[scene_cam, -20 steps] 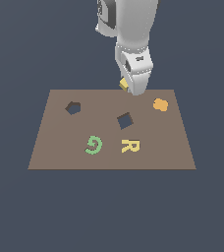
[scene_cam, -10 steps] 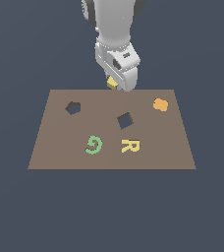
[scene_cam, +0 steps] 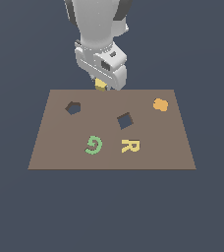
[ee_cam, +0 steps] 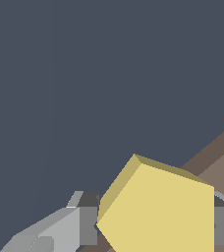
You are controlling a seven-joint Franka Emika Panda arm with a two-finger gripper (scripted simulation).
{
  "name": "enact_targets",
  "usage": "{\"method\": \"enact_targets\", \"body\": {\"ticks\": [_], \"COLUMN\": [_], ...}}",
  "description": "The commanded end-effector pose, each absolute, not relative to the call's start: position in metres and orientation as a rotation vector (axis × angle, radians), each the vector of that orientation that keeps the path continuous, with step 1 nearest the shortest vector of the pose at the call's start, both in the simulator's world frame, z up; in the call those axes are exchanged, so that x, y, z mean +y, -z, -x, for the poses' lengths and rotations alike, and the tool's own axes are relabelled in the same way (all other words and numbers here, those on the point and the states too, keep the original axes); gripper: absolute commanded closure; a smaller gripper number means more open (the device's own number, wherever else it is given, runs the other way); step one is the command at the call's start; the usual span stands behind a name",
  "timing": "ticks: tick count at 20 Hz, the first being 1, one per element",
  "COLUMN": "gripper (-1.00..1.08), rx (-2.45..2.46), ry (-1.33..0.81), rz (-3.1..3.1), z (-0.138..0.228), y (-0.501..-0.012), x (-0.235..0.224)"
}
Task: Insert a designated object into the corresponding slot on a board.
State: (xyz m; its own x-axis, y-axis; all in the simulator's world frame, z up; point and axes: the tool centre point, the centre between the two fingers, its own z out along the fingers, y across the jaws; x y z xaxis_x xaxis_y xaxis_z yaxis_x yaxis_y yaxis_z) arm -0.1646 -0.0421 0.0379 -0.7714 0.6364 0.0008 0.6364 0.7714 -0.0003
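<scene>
One yellow pentagon block sits clamped in the tool above the brown board's far edge. The pentagon slot lies nearby, toward the exterior view's left.

Orange lumpy block, green G, yellow R, square hole.

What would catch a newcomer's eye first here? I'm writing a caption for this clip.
The big grey arm over the board's far edge, its gripper clamping a yellow pentagon block that fills the wrist view. Then the dark pentagon slot, empty, toward the exterior view's left.
</scene>
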Motion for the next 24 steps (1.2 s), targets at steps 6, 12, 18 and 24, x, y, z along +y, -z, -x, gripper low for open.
{"method": "enact_targets", "body": {"ticks": [6,12,18,24], "gripper": [1.08,1.08,1.08,1.08], "rx": [-3.053,-3.107,-3.135,-3.142], "ry": [0.0,0.0,0.0,-0.001], "rz": [0.74,0.467,0.215,0.016], "z": [0.148,0.129,0.107,0.088], "y": [-0.039,-0.039,-0.04,-0.04], "x": [-0.077,-0.103,-0.122,-0.134]}}
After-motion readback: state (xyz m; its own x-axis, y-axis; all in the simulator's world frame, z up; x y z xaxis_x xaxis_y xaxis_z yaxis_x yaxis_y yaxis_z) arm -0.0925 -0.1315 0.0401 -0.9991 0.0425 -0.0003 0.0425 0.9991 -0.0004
